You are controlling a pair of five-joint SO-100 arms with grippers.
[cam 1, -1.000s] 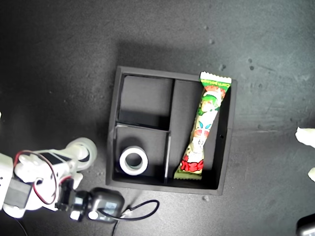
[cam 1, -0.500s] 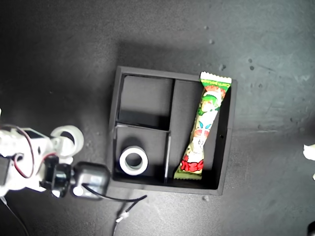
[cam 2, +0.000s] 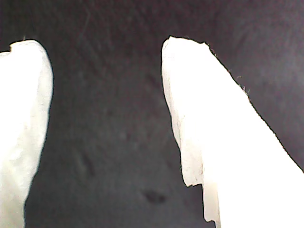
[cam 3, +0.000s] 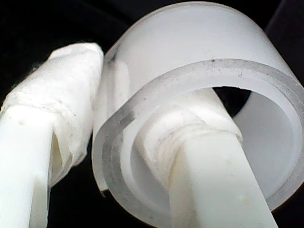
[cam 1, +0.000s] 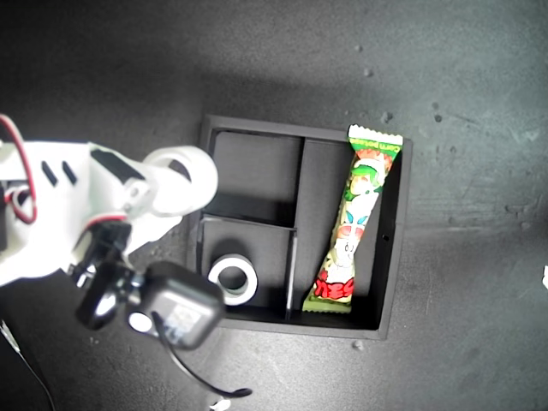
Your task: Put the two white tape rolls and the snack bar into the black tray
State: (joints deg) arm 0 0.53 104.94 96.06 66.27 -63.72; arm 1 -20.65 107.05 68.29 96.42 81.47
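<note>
Gripping one white tape roll, my second gripper (cam 3: 99,142) has one finger through the roll's centre hole and the other pressed on its outer wall; the carried tape roll (cam 1: 181,180) hangs over the black tray's wall on the exterior view's left, beside the empty small compartment. My first gripper (cam 2: 107,123) stands open over bare dark desk with nothing between its jaws; only a small white tip of it shows at the exterior view's right edge.

Black tray (cam 1: 291,321): sits near the middle of the desk (cam 1: 103,68).

Snack bar (cam 1: 354,224): already inside the long compartment, lying slightly askew, one crimped end resting over the tray's far wall.

Second tape roll (cam 1: 233,281): lies flat in the small compartment nearest the arm's wrist camera housing (cam 1: 175,306).

Remaining step, as judged: release the carried tape roll into the empty small compartment.

Hazards:
- The roll is over the wall, not clear of it. Opening now could drop it onto the rim, letting it roll outward onto the desk.
- The finger through the hole may drag the roll on withdrawal.
- The low wrist housing could strike the tray and shift it.
</note>
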